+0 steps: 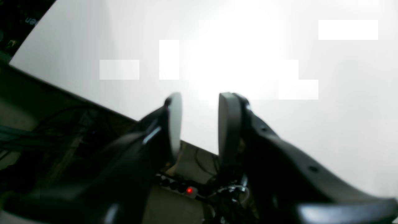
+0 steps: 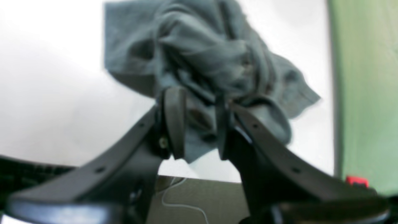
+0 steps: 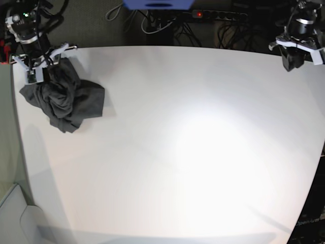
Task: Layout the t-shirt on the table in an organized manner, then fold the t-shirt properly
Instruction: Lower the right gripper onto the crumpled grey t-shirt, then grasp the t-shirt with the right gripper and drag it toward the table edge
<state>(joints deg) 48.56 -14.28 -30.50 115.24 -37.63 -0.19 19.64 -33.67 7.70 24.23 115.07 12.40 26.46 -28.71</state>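
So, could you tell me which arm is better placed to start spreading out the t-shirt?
The right arm, probably: the right gripper hovers above the crumpled t-shirt, jaws empty. The left gripper hangs open over bare table, far away.

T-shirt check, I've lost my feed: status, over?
Left gripper open, empty, over bare table. Right gripper part open, empty, above t-shirt. Shirt bunched at table corner. Nothing obstructing.
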